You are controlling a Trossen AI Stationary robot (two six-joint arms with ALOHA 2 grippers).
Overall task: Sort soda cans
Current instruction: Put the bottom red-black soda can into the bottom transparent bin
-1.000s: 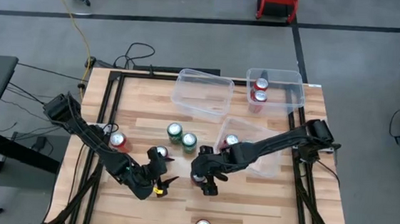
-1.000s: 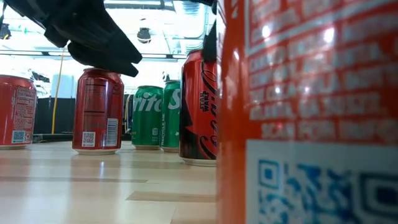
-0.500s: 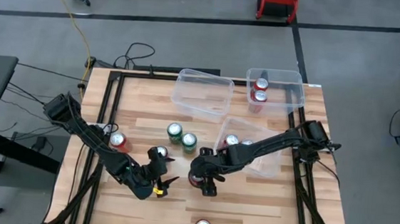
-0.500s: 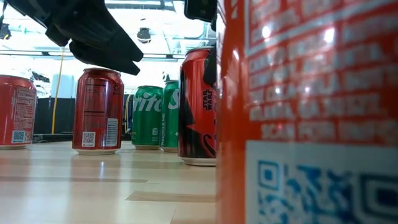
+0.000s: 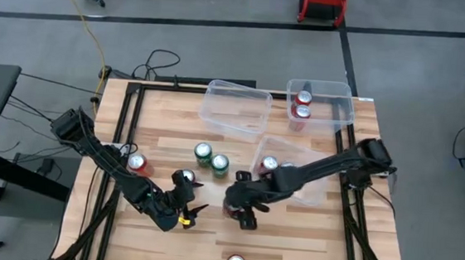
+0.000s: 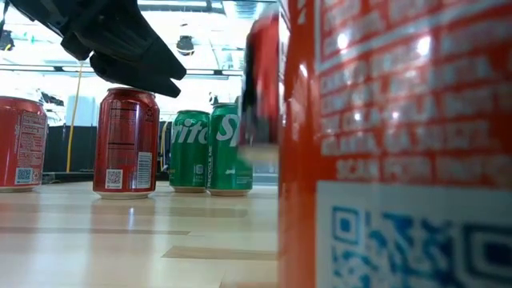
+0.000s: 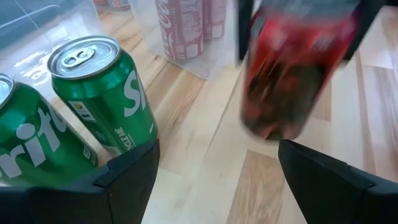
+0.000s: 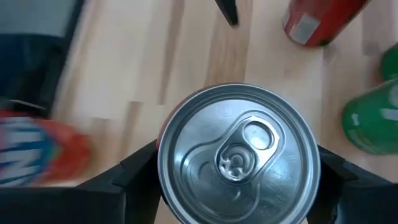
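My right hand (image 5: 237, 207) clamps a red can (image 8: 238, 157) from both sides and has it clear of the worktop (image 5: 290, 242), ready for its bin. My left hand (image 5: 186, 214) waits open, empty, beside the green cans (image 7: 102, 93).

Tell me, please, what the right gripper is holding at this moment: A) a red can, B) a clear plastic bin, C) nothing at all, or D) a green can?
A: in the right wrist view the right gripper has a finger on either side of a silver-topped can, and the left wrist view shows that red can blurred and off the table, apart from the two green cans.
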